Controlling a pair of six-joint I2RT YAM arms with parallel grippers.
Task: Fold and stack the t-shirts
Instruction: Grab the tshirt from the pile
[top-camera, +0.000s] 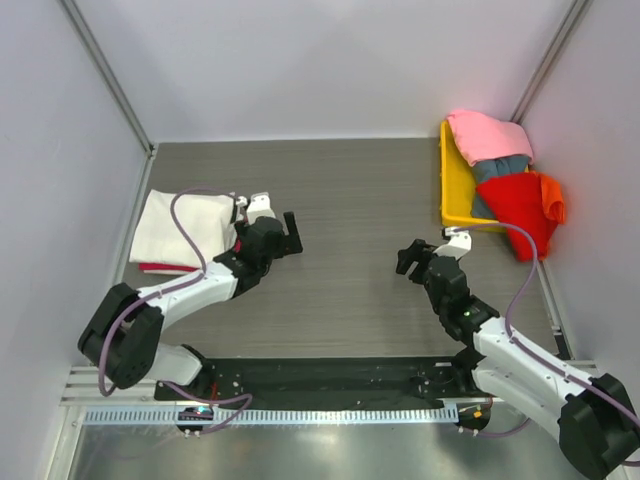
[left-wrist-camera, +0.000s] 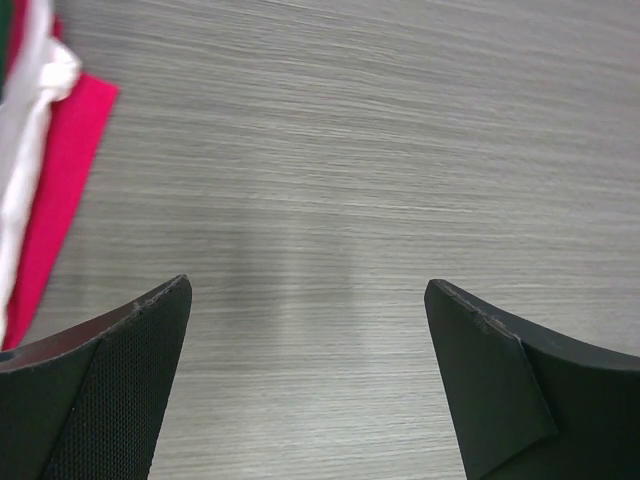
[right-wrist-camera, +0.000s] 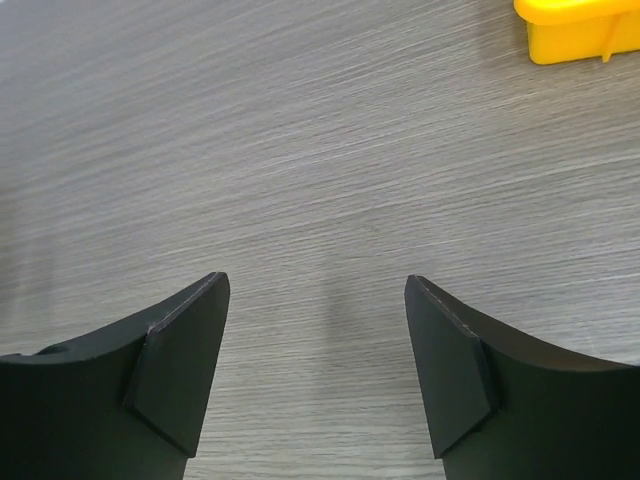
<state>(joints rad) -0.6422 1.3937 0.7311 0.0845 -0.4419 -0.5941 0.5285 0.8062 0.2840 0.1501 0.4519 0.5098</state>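
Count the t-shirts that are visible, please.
6. Left: cream shirt on crimson shirt. Right, at the yellow tray: pink shirt, grey-blue shirt, red shirt, orange shirt. Others may be hidden.

The light is bright, even and diffuse, falling from above and leaving only faint, soft-edged shadows on the grey tabletop (top-camera: 350, 200). Both wrist views hold its grain sharp. The black fingers (left-wrist-camera: 110, 400) at the bottom edge look slightly soft and show little detail.

folded shirts (top-camera: 185, 225): cream-white over red
tray (top-camera: 450, 195): yellow
heaped shirts (top-camera: 500, 170): pink, grey-blue, red, orange
table (top-camera: 350, 200): grey — streaked grain
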